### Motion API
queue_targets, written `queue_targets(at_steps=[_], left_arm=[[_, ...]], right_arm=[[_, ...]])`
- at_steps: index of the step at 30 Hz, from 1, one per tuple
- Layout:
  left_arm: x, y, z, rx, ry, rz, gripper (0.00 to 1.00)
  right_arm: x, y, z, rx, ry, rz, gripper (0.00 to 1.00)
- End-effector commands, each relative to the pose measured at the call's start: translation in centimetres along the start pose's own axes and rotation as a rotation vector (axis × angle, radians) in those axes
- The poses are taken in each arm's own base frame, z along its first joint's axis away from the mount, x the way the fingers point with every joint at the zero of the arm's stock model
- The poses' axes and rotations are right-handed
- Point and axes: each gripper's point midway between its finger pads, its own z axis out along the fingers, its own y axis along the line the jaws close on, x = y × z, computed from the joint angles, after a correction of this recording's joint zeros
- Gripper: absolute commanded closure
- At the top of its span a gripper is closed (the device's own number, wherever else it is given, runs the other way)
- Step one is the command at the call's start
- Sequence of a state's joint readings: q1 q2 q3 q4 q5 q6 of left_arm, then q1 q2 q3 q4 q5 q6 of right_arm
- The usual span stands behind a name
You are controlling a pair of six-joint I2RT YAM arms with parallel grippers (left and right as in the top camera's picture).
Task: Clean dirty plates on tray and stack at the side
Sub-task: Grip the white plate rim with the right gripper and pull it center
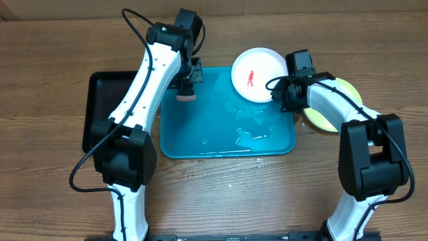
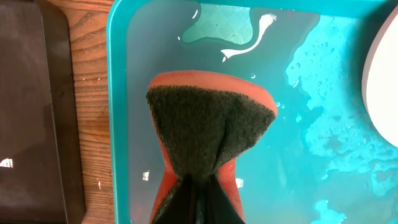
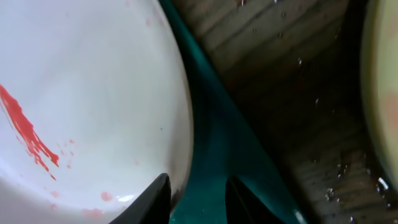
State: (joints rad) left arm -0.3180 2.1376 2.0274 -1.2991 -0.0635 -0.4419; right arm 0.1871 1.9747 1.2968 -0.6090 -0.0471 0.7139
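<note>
A white plate [image 1: 257,75] with a red smear [image 3: 25,134] lies at the back right corner of the turquoise tray [image 1: 200,144]. My right gripper [image 1: 279,94] is only partly open and straddles the plate's near rim. In the right wrist view one finger is over the plate [image 3: 93,93], and the other is outside the rim above the tray [image 3: 211,143], with a gap showing. A yellow-green plate [image 1: 338,110] lies on the table to the right of the tray, partly under my right arm. My left gripper [image 2: 199,186] is shut on an orange sponge [image 2: 211,124] with a dark scouring face, above the tray's back left part.
A black tray [image 1: 100,110] lies just left of the turquoise tray. Water puddles [image 1: 251,134] and drops cover the tray floor. Bare wooden table surrounds both trays.
</note>
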Motion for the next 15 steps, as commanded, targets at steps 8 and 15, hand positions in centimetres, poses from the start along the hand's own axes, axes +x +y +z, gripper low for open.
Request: queue_targets(at_steps=[8,15], left_arm=[[-0.1,0.3,-0.1,0.008,-0.001,-0.001,0.96],[-0.1,0.2,-0.1,0.008,-0.002,-0.001,0.96]], right_arm=[[8.0,-0.5,-0.9,0.047,0.292,-0.224,0.69],[12.4,0.3,-2.3,-0.003,0.448,-0.457,0.70]])
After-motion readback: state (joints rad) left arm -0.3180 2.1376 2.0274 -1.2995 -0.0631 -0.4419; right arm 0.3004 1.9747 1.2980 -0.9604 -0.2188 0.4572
